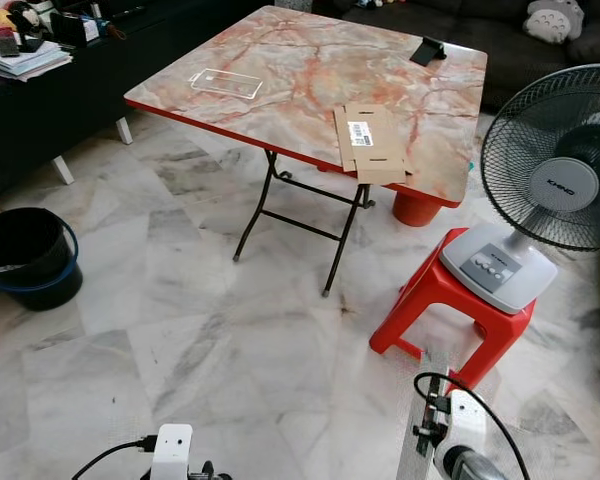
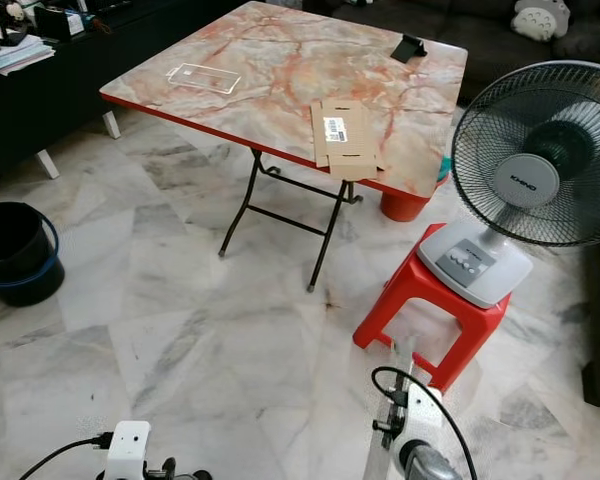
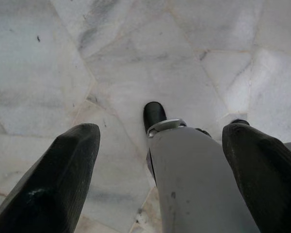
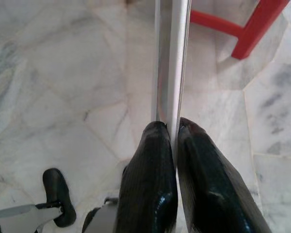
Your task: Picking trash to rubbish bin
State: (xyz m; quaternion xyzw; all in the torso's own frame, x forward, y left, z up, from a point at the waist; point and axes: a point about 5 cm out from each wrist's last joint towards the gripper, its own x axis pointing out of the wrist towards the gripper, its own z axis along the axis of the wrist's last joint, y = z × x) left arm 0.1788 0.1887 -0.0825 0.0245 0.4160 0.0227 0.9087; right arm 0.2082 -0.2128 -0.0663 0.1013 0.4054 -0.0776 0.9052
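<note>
My right gripper (image 4: 172,127) hangs low at my right side, shut on the edge of a thin clear plastic sheet (image 4: 170,58) that stands edge-on above the marble floor. My left gripper (image 3: 160,128) hangs open over the floor by my own leg, with nothing between its fingers (image 3: 63,170). The black rubbish bin (image 1: 25,255) with a blue handle stands on the floor at the far left. On the marble-patterned folding table (image 1: 310,60) ahead lie a flattened cardboard box (image 1: 372,143) at the near right edge and a clear plastic tray (image 1: 226,83) towards the left.
A red stool (image 1: 450,295) carrying a grey standing fan (image 1: 555,160) stands close on my right. A black stand (image 1: 428,50) sits at the table's far right. A black cabinet (image 1: 40,110) with books lines the left wall, and a sofa (image 1: 500,40) lies beyond the table.
</note>
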